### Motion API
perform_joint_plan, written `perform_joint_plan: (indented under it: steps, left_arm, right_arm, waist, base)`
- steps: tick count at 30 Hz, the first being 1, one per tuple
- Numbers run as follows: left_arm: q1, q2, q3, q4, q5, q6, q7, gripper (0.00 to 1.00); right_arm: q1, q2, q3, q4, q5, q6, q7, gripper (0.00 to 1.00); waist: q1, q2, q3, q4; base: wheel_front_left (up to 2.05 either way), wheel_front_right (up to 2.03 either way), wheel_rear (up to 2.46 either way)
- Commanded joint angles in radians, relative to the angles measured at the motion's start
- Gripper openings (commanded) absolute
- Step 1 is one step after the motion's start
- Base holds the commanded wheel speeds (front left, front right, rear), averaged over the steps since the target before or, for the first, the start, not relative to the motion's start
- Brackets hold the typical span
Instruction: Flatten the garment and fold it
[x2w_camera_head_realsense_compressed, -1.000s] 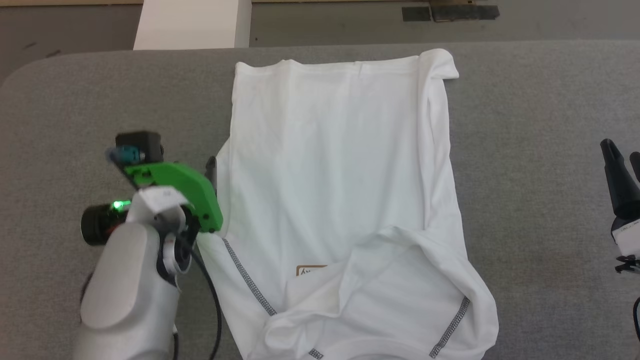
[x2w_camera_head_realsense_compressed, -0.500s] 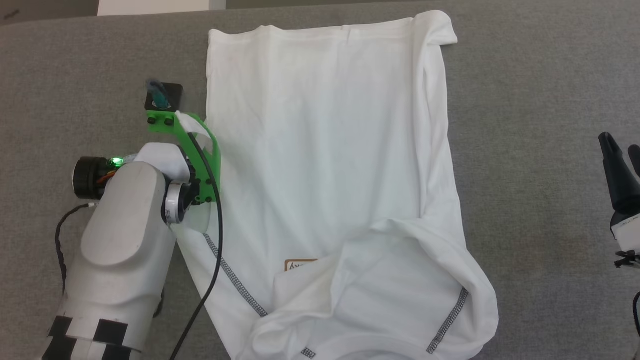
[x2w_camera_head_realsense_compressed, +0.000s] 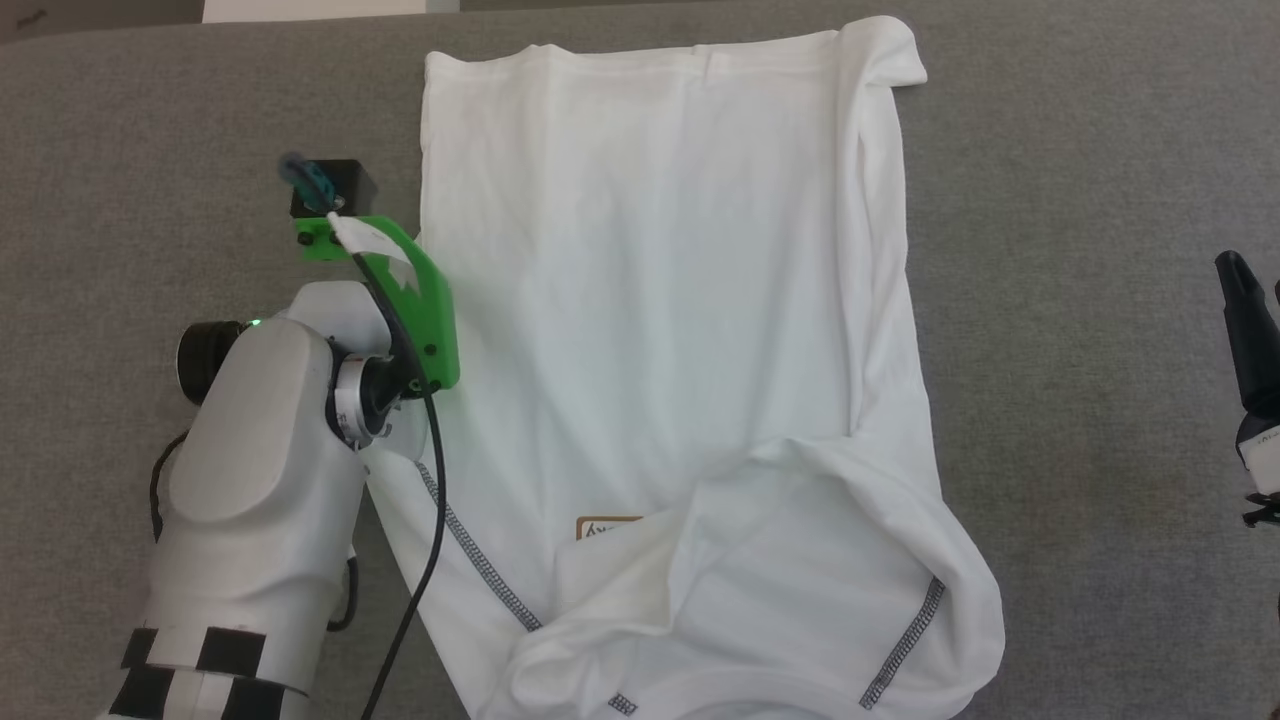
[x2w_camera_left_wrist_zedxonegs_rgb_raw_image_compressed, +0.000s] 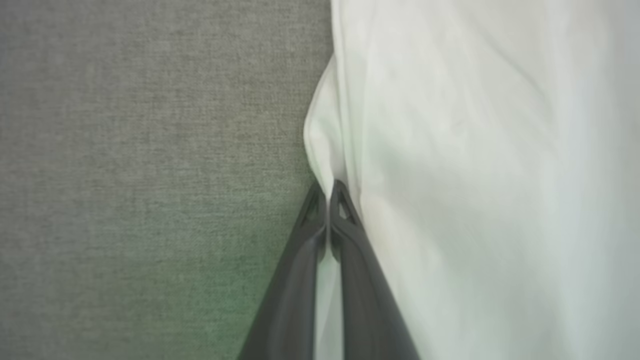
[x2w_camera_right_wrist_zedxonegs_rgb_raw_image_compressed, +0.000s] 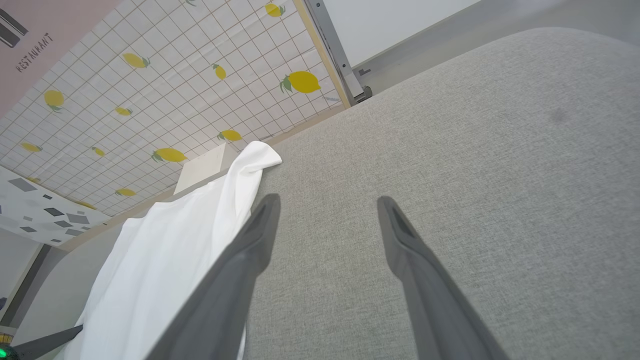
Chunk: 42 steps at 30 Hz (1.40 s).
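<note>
Garment (x2w_camera_head_realsense_compressed: 660, 300) lies spread on the grey counter (x2w_camera_head_realsense_compressed: 1080, 200) at the middle of the head view. Its straight edge is toward 12 o'clock and the rumpled, doubled-over part is toward 5 to 6 o'clock. Grey stitched seams (x2w_camera_head_realsense_compressed: 480, 560) show at 7 and 5 o'clock, and a tan label (x2w_camera_head_realsense_compressed: 608, 527) sits near 6. The garment's corner at 1 o'clock is curled over. The left end effector (x2w_camera_left_wrist_zedxonegs_rgb_raw_image_compressed: 327, 192) is at the garment's 9 o'clock edge, clenched on a pinch of that edge, with white cloth showing between the two dark fingers in the left wrist view. In the head view these fingers are hidden under the green bracket (x2w_camera_head_realsense_compressed: 410, 290) and pale forearm, and a black cable (x2w_camera_head_realsense_compressed: 425, 560) trails toward 7 o'clock. The right end effector (x2w_camera_right_wrist_zedxonegs_rgb_raw_image_compressed: 327, 200) is released, fingers spread wide and holding nothing, over bare counter at 3 o'clock, well apart from the garment. A white box (x2w_camera_right_wrist_zedxonegs_rgb_raw_image_compressed: 202, 167) stands past the counter's far edge at 11 o'clock, in front of the lemon-print tiled wall (x2w_camera_right_wrist_zedxonegs_rgb_raw_image_compressed: 150, 75).
</note>
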Motion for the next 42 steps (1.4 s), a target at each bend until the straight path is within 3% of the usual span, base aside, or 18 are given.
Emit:
perform_joint_plan:
  steps: [1,12,23,28,33,37,42]
  left_arm:
    - [0.029,-0.002,0.020,0.018,-0.020,0.015,-0.018,0.00]
    - [0.098,0.035,0.214,-0.142,-0.148,0.060,-0.173,0.00]
    - [0.213,-0.007,0.198,-0.475,-0.215,-0.026,-0.227,0.00]
    - [0.286,-0.058,0.117,-0.608,-0.270,-0.092,-0.198,0.00]
    - [0.372,-0.096,-0.049,-0.682,-0.308,-0.178,-0.166,0.00]
    - [0.421,-0.113,-0.209,-0.685,-0.344,-0.211,-0.148,0.00]
    - [0.454,-0.114,-0.378,-0.646,-0.381,-0.222,-0.124,0.00]
  right_arm:
    - [-0.005,0.000,0.002,0.001,0.001,-0.001,0.002,1.00]
    - [0.032,0.006,-0.004,0.028,-0.002,-0.001,-0.005,1.00]
    - [0.078,0.010,-0.006,0.067,-0.002,-0.001,-0.015,1.00]
    - [0.101,0.010,-0.013,0.080,0.001,-0.001,-0.019,1.00]
    - [0.129,0.010,-0.010,0.097,0.010,-0.001,-0.022,1.00]
    - [0.140,0.010,0.000,0.110,0.016,-0.001,-0.023,1.00]
    - [0.149,0.010,0.014,0.125,0.022,-0.001,-0.026,1.00]
  waist:
    - [0.0000,0.0093,-0.012,0.007]
    - [0.0000,0.0093,-0.110,0.065]
    - [0.0000,0.0093,-0.207,0.106]
    - [0.0000,0.0093,-0.242,0.119]
    - [0.0000,0.0093,-0.266,0.131]
    - [0.0000,0.0093,-0.275,0.132]
    - [0.0000,0.0093,-0.281,0.128]
  base:
    - [0.00,0.00,0.00]
    - [0.00,0.00,0.00]
    - [0.00,0.00,0.00]
    - [0.00,0.00,0.00]
    - [0.00,0.00,0.00]
    - [0.00,0.00,0.00]
    - [0.00,0.00,0.00]
